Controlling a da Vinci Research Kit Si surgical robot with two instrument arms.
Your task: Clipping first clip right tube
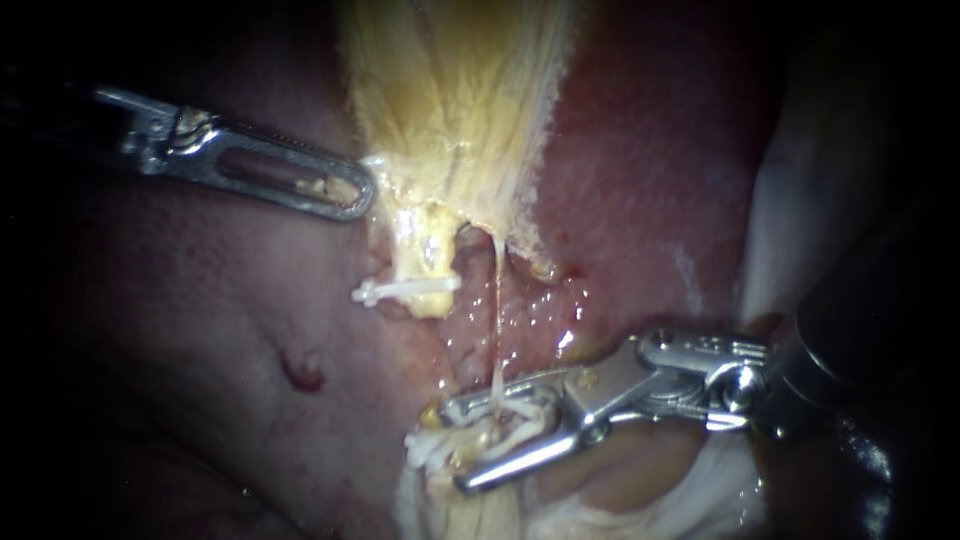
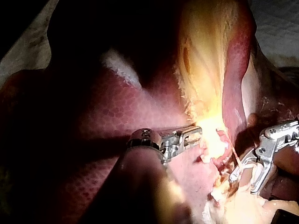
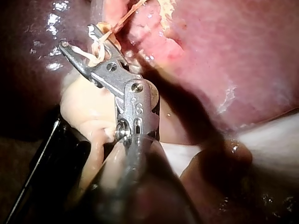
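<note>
Mid-step: clip not yet closed. Straddles the right tube [image 1: 497, 310] with the right instrument [image 1: 455, 445], jaws wide and loaded with an open white clip [image 1: 500, 422]. Thin pale strand, that tube, strung from the gallbladder [image 1: 450, 90] down over the liver [image 1: 650, 180]. Left instrument [image 1: 360, 195] clamped on the gallbladder's edge (keeps things taut, seemingly). Separate fastened clip [image 1: 405, 291] across the left tube [image 1: 425, 265]. Next, probably: seat both clip legs past the strand, then squeeze squarely.

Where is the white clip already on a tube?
Endoscope view: white clip crosses the thick yellow tube, below the left instrument, left of the thin tube.
</note>
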